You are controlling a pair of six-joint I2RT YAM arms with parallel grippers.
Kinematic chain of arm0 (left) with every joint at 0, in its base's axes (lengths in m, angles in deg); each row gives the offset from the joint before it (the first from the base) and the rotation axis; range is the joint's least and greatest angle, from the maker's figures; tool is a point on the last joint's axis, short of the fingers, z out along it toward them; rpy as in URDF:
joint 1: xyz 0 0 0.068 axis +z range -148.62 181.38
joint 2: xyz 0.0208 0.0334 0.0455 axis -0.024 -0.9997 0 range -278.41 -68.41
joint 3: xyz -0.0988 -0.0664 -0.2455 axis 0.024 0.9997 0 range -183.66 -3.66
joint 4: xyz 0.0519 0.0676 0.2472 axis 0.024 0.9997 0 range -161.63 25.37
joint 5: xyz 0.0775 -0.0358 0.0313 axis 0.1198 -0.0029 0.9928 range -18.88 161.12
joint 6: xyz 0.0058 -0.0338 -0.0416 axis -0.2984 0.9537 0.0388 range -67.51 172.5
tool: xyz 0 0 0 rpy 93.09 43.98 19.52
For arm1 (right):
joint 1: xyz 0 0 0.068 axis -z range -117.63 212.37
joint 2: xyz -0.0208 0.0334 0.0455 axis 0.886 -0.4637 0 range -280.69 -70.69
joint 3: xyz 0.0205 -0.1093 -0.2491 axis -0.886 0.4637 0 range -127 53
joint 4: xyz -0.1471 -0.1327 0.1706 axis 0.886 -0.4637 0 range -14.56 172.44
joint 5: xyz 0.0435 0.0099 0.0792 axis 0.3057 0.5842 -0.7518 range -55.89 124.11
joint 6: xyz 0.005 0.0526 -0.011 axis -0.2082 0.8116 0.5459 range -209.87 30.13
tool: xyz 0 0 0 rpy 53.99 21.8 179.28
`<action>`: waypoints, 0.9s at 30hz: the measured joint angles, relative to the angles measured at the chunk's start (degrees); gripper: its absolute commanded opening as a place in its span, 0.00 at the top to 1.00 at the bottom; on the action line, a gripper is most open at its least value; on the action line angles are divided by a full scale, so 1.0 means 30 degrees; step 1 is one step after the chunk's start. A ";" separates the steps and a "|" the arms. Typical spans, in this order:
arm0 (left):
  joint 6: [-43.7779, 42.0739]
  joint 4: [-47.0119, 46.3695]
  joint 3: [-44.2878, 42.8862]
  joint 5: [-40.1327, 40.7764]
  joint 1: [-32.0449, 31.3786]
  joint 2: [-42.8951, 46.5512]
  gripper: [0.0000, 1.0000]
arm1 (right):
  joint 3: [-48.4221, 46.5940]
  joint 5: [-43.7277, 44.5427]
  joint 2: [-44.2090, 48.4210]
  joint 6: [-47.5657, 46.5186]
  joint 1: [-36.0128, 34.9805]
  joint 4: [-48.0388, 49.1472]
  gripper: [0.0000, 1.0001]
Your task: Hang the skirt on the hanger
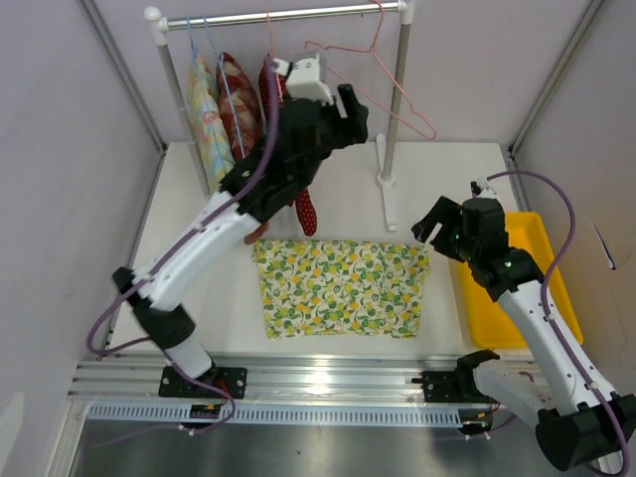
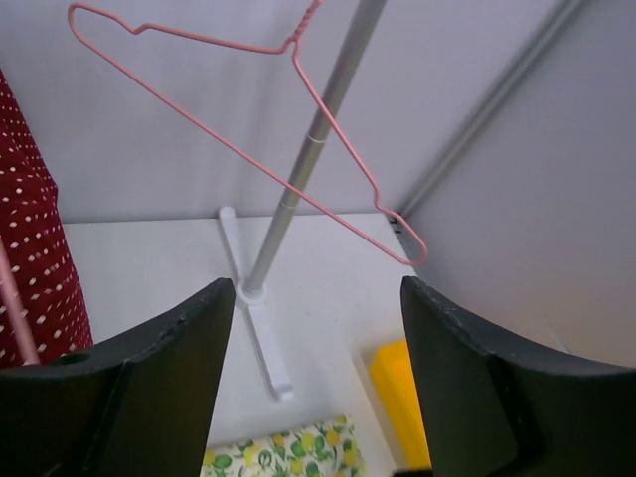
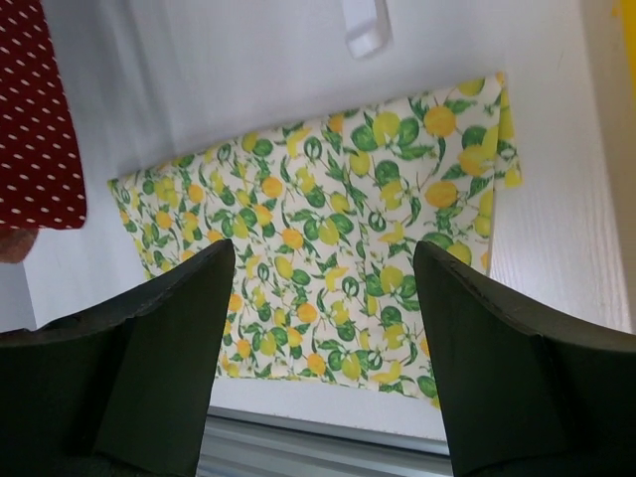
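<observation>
Skirt (image 1: 343, 288) lies flat just in front of the rack post (image 1: 396, 109), long axis left-right; right gripper (image 3: 323, 253), jaws wide and empty, hovers by its right edge, while left gripper (image 2: 316, 288), also agape and empty, faces hanger (image 2: 343, 144) beside post's top.

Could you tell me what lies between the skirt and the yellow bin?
Only a bare strip of white table separates the skirt from the yellow bin; the right wrist view shows it.
</observation>
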 measured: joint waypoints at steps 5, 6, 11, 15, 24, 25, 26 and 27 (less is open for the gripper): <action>-0.1122 0.0678 -0.5355 0.2251 -0.0044 -0.5486 0.15 | -0.3577 -0.0204 -0.0962 -0.1093 0.0357 0.0022 0.22; -0.1326 0.0612 -0.6302 0.2630 -0.0044 -0.6353 0.14 | -0.3927 -0.0270 -0.1056 -0.1209 0.0372 0.0182 0.22; -0.2033 -0.1071 -0.7737 0.3956 -0.0044 -0.8546 0.12 | -0.4211 -0.0561 -0.1326 -0.1719 0.0393 0.0291 0.22; -0.2667 -0.3279 -0.7912 0.4823 -0.0044 -0.9668 0.10 | -0.4211 -0.0678 -0.1537 -0.1909 0.0619 0.0044 0.23; -0.3497 -0.6776 -0.7985 0.5166 -0.0044 -1.1956 0.10 | -0.4218 -0.0940 -0.1523 -0.2222 0.0699 -0.0488 0.24; -0.3526 -0.6885 -0.7985 0.5202 -0.0044 -1.2072 0.10 | -0.4218 -0.0940 -0.1515 -0.2237 0.0699 -0.0503 0.24; -0.3570 -0.6951 -0.7985 0.5217 -0.0044 -1.2152 0.11 | -0.4218 -0.0940 -0.1515 -0.2244 0.0699 -0.0503 0.24; -0.3621 -0.6987 -0.7985 0.5217 -0.0044 -1.2211 0.14 | -0.4218 -0.0940 -0.1515 -0.2251 0.0699 -0.0510 0.24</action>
